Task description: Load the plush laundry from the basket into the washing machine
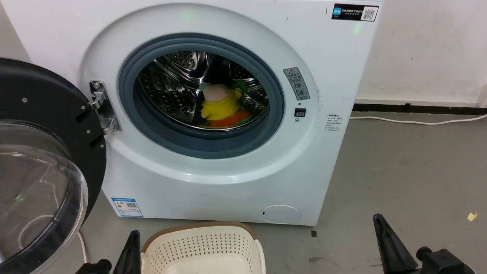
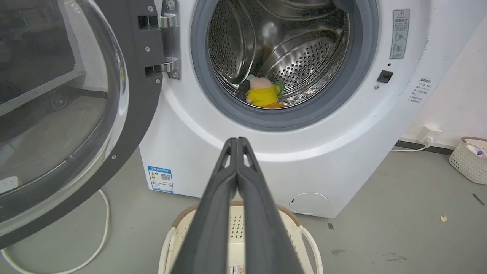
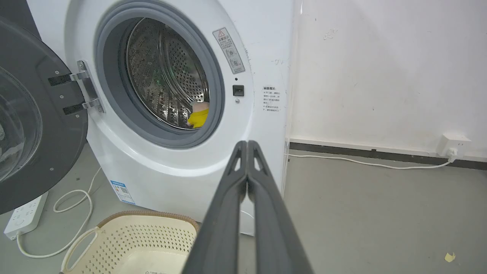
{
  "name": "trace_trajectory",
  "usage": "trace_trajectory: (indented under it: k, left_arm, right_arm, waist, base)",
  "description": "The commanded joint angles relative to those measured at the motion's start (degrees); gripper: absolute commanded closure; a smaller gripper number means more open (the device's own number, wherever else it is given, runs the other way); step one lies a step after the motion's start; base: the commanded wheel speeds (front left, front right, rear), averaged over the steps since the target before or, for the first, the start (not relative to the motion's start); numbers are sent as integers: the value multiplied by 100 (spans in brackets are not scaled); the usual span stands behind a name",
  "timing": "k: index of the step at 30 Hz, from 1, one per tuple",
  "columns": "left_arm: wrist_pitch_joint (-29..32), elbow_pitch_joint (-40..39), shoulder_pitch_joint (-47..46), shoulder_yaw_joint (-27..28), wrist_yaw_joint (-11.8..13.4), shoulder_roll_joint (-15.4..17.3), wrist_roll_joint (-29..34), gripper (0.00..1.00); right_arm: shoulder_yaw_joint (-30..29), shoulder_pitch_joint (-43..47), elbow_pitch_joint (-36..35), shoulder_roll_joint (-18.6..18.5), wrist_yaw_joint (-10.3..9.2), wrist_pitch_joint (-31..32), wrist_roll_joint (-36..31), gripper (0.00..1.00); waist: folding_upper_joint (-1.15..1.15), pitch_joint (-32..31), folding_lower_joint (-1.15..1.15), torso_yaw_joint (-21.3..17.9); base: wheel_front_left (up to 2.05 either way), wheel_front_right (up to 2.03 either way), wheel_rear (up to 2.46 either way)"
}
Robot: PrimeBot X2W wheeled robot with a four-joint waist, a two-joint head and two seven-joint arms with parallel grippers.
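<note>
The left wrist view looked almost straight into the washing machine (image 2: 342, 160). The plush laundry lay at the bottom of its steel drum (image 2: 300, 57). The peach-headed toy in yellow (image 2: 262, 95) sat upright there, with a sliver of the orange toy (image 2: 273, 105) under it. The head view showed the orange toy more fully, green stripe included, touching the yellow one from below. In the right wrist view the grey gasket (image 3: 218, 95) hid all but a yellow patch and a bit of peach.

The left fingers (image 2: 237, 141) were pressed together at the tips and held nothing. The right fingers (image 3: 247, 144) were likewise closed and empty. In the head view each pair appeared as one dark point at a lower corner.

The basket (image 1: 198, 225) stood on the floor (image 1: 399, 171) just before the machine, beside the open door (image 1: 57, 106). The head view's lower edge cut off its bottom. In the left wrist view the fingers covered most of it, leaving a piece of the label (image 2: 236, 269). That view also held a second small basket (image 2: 470, 160) near the wall, its contents too small to tell. The right wrist view had a white power strip (image 3: 24, 217) on the floor.
</note>
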Motion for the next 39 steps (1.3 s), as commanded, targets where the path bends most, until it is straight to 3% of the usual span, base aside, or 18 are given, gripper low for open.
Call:
trace_trajectory:
  k: [1,39]
  left_arm:
    - [49,-32,-71,19,12,-25,73,100]
    - [483,-238,-343,75,32,-169,611,100]
  right_arm:
    - [-16,-118,4,1,-1,33,-49,100]
    - [-99,-388,11,3,-3,469,-227,100]
  waist:
    - [0,4,0,-1]
    - [0,121,0,-31]
  base:
    - [0,0,0]
    - [0,0,0]
